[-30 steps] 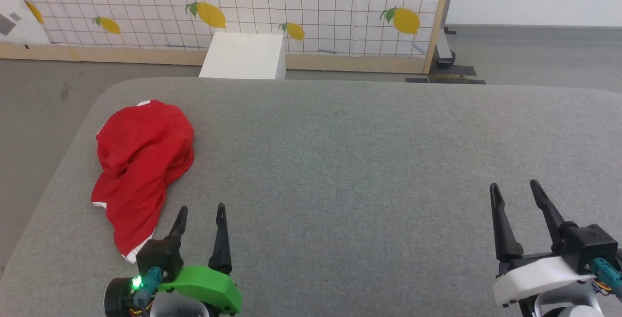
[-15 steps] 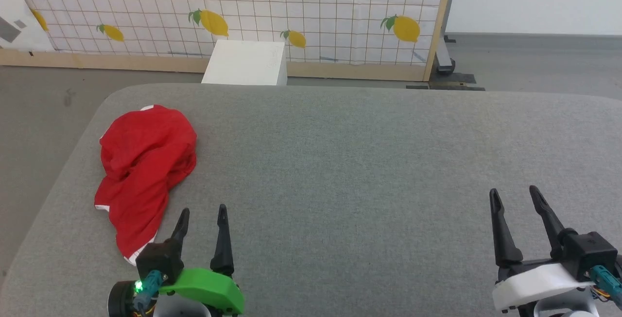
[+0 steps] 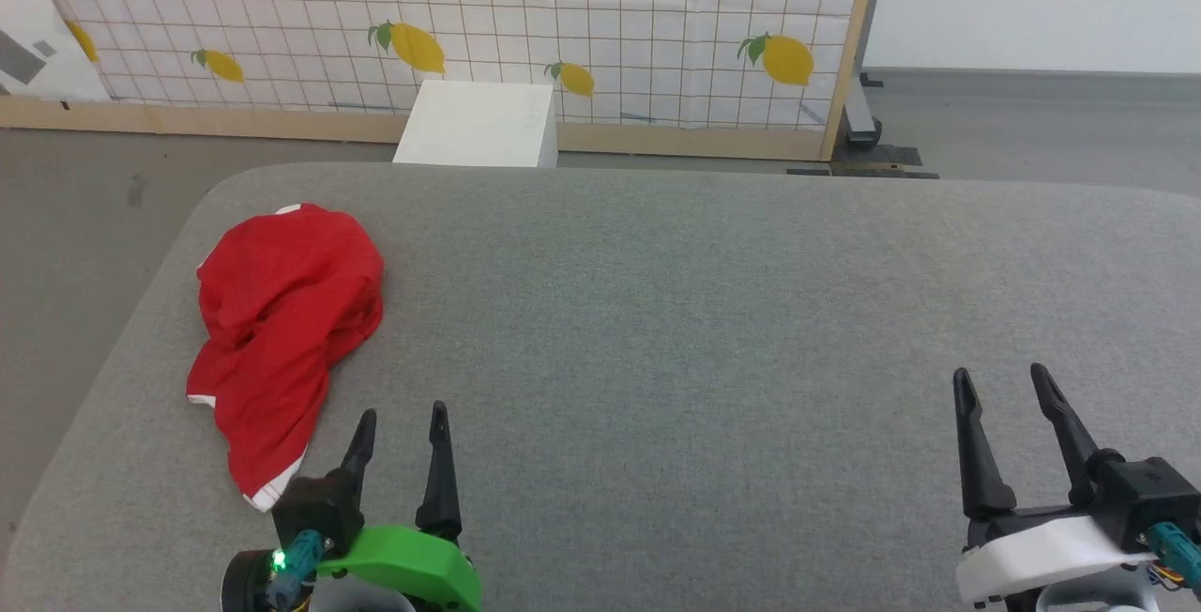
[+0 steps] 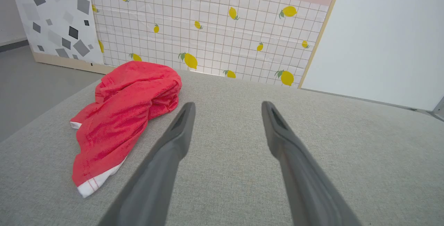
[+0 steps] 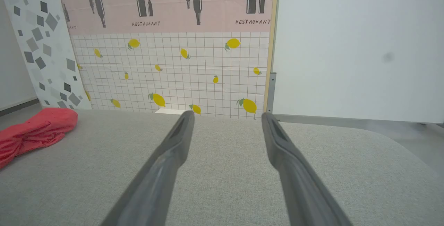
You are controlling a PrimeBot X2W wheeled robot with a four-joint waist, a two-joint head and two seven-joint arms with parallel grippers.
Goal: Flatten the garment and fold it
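Note:
The garment (image 3: 277, 326) is a bright red crumpled heap with white trim at its hem, lying near the left edge of the grey padded table (image 3: 704, 312). In the left wrist view the garment (image 4: 121, 111) lies left of the fingers, its white-trimmed corner nearest. My left gripper (image 3: 402, 420) stands open just right of the garment's near corner, touching nothing. My right gripper (image 3: 1000, 377) is open at the lower right, far from the cloth. From the right wrist view the garment (image 5: 31, 132) is a low red mound at the far left. Both grippers (image 4: 227, 106) (image 5: 227, 116) hold nothing.
A white box (image 3: 477, 124) stands on the floor beyond the table's far edge. Behind it runs a lemon-patterned partition (image 3: 563, 21) with a wooden frame. Grey floor (image 3: 75, 218) lies left of the table. Bare grey surface stretches between the two grippers.
The whole head picture has slid down and slightly right, so the camera moved. The garment lies the same on the table. Both grippers stay open.

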